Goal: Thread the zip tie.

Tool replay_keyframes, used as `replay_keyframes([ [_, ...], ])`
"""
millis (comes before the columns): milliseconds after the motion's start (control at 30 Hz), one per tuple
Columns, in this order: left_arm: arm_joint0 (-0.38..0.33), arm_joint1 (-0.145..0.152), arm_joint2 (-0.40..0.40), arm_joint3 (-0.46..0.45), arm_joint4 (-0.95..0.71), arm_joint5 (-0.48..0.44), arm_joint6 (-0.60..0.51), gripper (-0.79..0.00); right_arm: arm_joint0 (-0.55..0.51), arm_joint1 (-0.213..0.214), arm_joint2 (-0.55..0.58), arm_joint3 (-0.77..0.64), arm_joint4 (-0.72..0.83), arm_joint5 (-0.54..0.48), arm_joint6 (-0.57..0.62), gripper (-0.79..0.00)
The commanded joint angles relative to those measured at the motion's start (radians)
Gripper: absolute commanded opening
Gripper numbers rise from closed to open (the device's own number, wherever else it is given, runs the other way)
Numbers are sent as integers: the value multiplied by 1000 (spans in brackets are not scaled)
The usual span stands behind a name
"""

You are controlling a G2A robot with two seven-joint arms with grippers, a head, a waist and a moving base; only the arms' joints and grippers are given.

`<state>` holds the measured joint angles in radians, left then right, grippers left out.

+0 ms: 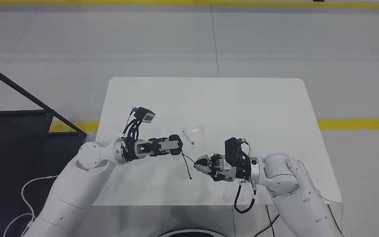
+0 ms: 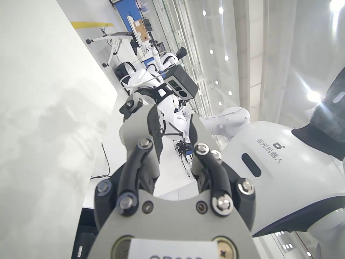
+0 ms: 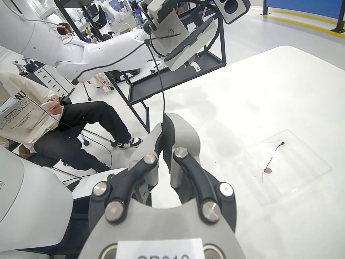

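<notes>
The right gripper (image 3: 165, 125) pinches the zip tie (image 3: 161, 82) between its jaws; the strip's far end reaches toward ten o'clock into the left gripper (image 3: 160, 34), jaws spread — unclamped there, it could swing aside or slip out.

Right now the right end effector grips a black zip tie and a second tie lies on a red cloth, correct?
No: the second tie lies on a clear plastic sheet, not a red cloth; the right wrist view shows it. The right end effector does grip a black zip tie.

Top overhead, wrists close, sharing table (image 1: 266, 106)
</notes>
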<state>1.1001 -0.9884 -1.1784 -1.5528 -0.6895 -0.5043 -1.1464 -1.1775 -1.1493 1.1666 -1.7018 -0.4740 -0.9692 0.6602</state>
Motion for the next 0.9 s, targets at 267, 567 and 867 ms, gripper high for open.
replay_keyframes([
  [267, -9, -8, 10, 2, 11, 11, -12, -536, 7, 13, -14, -2, 3, 10, -2, -785],
  [567, -14, -13, 13, 5, 19, 12, -24, -785, 16, 23, -24, 2, 7, 14, -10, -785],
  [867, -14, -16, 1, 14, 31, 3, -10, -785, 20, 31, -34, 2, 7, 16, -28, -785],
])
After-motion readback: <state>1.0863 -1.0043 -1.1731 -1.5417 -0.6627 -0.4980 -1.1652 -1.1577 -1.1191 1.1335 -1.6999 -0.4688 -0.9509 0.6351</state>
